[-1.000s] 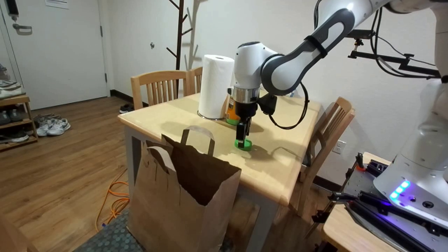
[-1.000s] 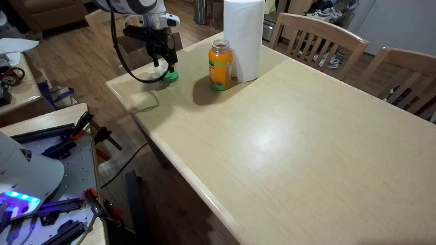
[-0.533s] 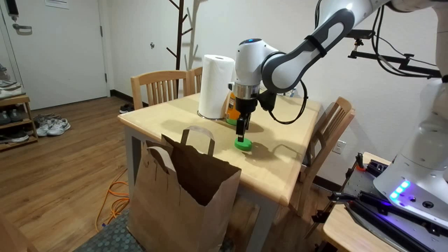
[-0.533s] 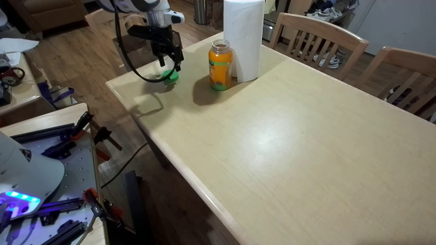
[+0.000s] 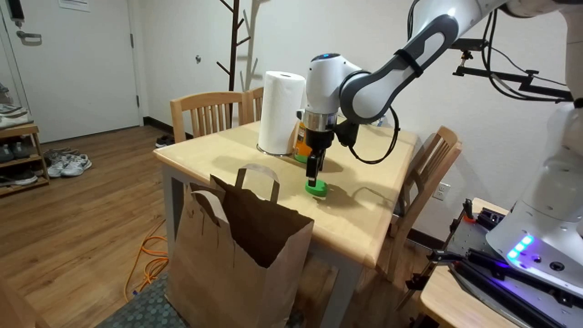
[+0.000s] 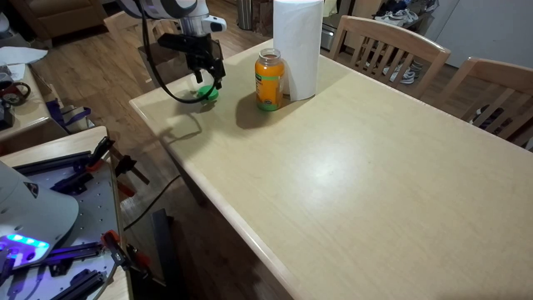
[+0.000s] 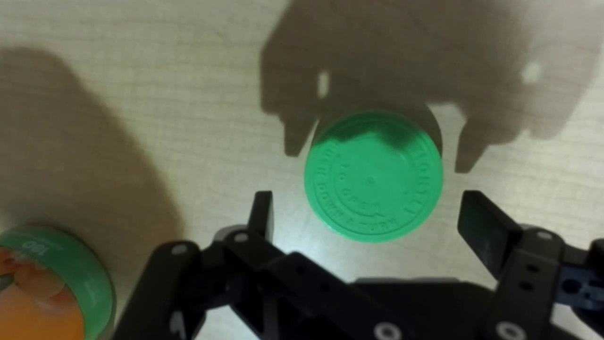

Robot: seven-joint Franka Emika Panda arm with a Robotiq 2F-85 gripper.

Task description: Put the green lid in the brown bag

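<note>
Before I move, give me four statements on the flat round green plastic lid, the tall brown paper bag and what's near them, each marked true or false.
1. The lid lies on the pale wooden table. True.
2. The black end effector grips the lid. False: in the wrist view, its fingers stand apart, clear of the lid on both sides.
3. The bag is open at the top. True.
4. The orange jar with a green label lies on its side. False: the jar stands upright beside the white paper towel roll.
</note>
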